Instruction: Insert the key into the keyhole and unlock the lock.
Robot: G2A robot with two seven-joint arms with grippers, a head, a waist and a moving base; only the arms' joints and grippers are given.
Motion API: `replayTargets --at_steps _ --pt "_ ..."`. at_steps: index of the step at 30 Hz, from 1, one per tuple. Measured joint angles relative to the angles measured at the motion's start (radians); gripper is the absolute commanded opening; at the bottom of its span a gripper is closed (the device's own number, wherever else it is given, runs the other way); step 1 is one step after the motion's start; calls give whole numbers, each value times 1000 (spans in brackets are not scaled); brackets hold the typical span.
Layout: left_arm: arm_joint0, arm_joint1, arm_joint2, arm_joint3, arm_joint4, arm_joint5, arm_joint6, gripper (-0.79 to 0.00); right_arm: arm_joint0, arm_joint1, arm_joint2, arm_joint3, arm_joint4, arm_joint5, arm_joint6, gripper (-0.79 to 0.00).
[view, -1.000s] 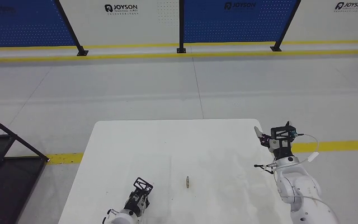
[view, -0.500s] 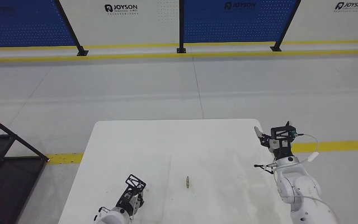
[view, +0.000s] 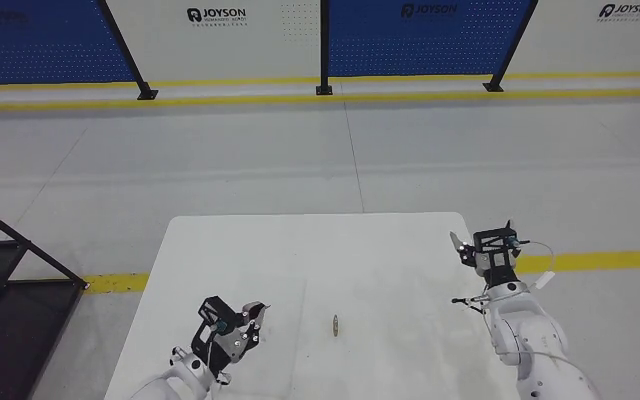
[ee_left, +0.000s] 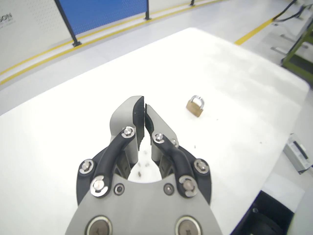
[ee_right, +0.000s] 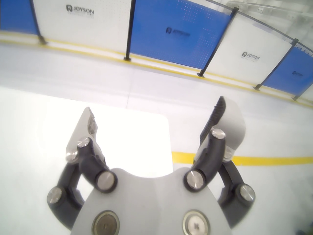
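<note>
Top: lock [view: 336, 324] sits on the table [view: 300, 250], about mid-width, toward the near edge. Left claw [view: 258, 312] is near it on the left-edge side, not touching. Right claw [view: 480, 240] is at the right edge, up by the far corner.

Left wrist: left claw [ee_left: 145, 107] is closed, pads pressed together (can't tell if anything's pinched). The brass lock [ee_left: 195, 106] is clear of the tips.

Right wrist: right claw [ee_right: 154, 121] is wide open over the table's far right corner.

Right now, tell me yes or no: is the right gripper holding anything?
No: in the right wrist view the right gripper stands wide open, with nothing between its jaws.
</note>
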Motion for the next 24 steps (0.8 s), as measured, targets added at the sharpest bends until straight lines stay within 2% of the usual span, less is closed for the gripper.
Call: replayTargets --at_steps 6,12,16,24 --pt "-48 11 -44 34 -1 -142 138 -785 -130 -1 -81 -99 -101 -65 -20 0" --pt "-55 14 -53 36 17 -159 144 -785 -270 -1 -192 -176 -232 -105 -19 0" --pt "-55 14 -53 36 17 -159 144 -785 -281 -7 -287 -161 -287 -117 30 0" --pt "-55 14 -53 36 17 -159 144 -785 -214 -33 -479 -82 -342 -74 93 0"
